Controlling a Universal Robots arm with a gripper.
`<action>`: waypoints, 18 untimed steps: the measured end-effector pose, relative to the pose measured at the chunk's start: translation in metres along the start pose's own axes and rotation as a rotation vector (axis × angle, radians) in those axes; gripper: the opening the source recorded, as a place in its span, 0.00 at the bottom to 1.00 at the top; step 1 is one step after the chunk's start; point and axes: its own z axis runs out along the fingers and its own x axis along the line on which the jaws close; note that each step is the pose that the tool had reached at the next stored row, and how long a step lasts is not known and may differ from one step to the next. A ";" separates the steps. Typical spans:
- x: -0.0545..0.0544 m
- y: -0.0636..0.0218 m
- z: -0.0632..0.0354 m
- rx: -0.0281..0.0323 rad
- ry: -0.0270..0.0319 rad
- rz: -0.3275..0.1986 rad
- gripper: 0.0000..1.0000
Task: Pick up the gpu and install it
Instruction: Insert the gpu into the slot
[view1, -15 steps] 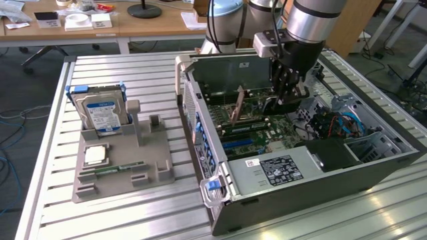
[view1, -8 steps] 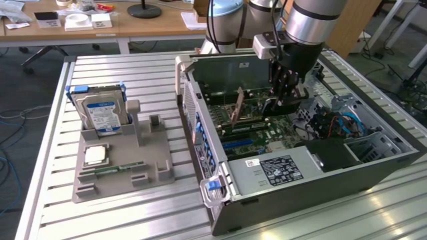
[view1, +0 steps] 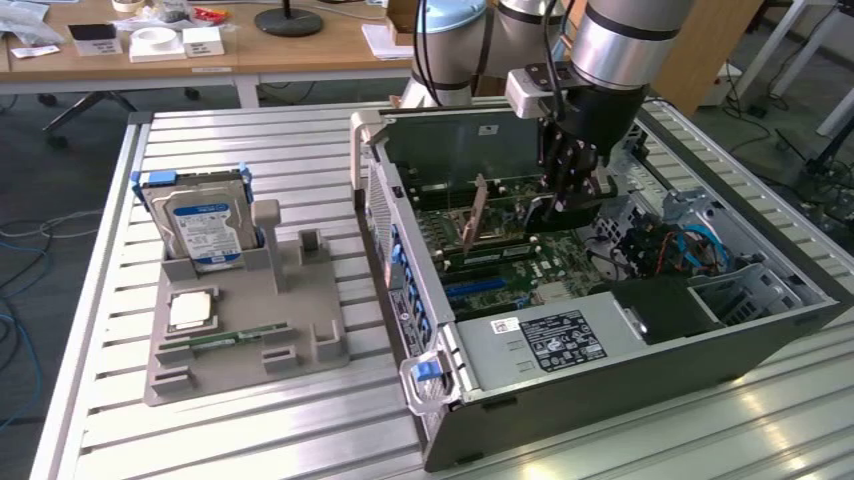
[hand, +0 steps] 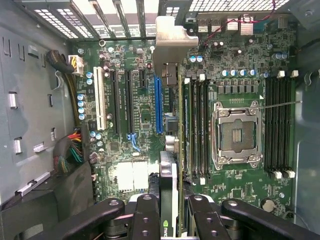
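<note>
Pale slatted metal desk (view1: 240, 440) filling the lower frame, cluttered wooden table (view1: 307, 52) at upper left, grey floor (view1: 67, 170) along the left edge, loose cables (view1: 19, 240) trailing there

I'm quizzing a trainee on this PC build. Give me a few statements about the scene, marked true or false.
1. The gripper holds the gpu above the motherboard inside the case. True.
2. The hard drive lies flat inside the case. False: it stands upright in the grey holder outside the case, on the exterior view's left.
3. The CPU socket on the motherboard is empty. True.
4. The case is closed by its side panel. False: its side is open, and the motherboard is exposed.
</note>
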 end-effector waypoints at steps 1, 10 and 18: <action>0.000 0.0000 0.0000 0.0000 -0.0001 0.000 0.27; 0.000 -0.0003 0.0000 -0.0276 0.0019 0.001 0.27; 0.000 -0.0003 0.0029 -0.0277 0.0017 0.000 0.27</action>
